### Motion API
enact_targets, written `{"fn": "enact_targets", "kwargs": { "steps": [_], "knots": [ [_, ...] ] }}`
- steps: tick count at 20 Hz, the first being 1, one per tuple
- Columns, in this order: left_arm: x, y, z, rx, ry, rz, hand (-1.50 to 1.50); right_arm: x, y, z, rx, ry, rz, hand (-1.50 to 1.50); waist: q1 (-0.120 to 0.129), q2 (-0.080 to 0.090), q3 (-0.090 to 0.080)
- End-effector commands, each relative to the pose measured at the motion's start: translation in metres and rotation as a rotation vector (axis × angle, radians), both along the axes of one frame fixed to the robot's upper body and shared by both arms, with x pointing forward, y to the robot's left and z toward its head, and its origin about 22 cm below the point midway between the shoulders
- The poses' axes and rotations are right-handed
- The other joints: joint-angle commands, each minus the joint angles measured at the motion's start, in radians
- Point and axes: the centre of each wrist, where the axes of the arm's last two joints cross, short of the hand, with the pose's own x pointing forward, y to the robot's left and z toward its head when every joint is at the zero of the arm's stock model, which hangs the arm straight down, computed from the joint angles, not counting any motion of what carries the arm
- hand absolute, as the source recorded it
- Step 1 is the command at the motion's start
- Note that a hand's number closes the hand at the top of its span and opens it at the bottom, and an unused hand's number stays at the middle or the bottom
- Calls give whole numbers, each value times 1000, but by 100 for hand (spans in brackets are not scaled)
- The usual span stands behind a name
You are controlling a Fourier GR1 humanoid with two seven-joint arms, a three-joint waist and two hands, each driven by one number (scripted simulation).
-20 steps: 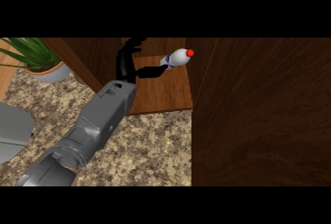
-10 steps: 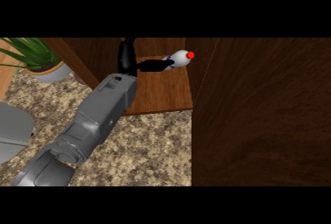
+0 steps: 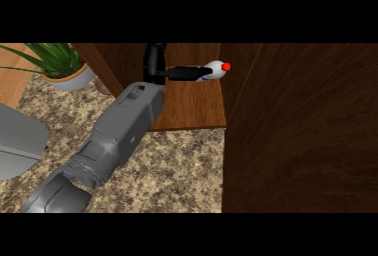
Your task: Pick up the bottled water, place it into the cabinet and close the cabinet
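Note:
The bottled water [image 3: 215, 70] is white with a red cap and stands on the wooden cabinet shelf [image 3: 193, 107], close to the right inner wall. My left hand [image 3: 158, 73] reaches into the cabinet on its grey forearm, which rises from the lower left. Its thumb stretches straight to the right and meets the bottle's left side. The fingers point straight up toward the back of the cabinet. Nothing curls round the bottle. My right hand does not show.
The open cabinet door [image 3: 303, 135] is a broad dark wood panel filling the right side. A potted plant [image 3: 63, 67] stands on the speckled counter [image 3: 173, 170] at the upper left. A grey object [image 3: 18, 142] lies at the left edge.
The hand's fingers have straightened from a curl. The bottle has hardly moved on the shelf, and the forearm has moved a little.

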Motion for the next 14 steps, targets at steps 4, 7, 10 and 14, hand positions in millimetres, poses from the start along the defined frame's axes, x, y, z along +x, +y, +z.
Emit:
{"fn": "enact_targets", "kwargs": {
  "steps": [4, 7, 10, 14],
  "knots": [
    [-8, -3, -12, -41, -5, -56, -150, -5, 6, 20, 32, -3, 0, -150, 30, -14, 1],
    [-15, -10, -17, -67, -4, -61, -150, -4, 5, 42, 32, -21, -7, -150, 33, -18, 1],
    [-27, -11, -26, -110, 8, -82, -150, -5, 12, 26, 34, -6, 11, -150, 25, -24, 1],
    [-54, -12, -51, -175, 33, -200, -150, 0, 13, 24, 22, -1, -25, -150, 38, -24, 0]
  ]
}}
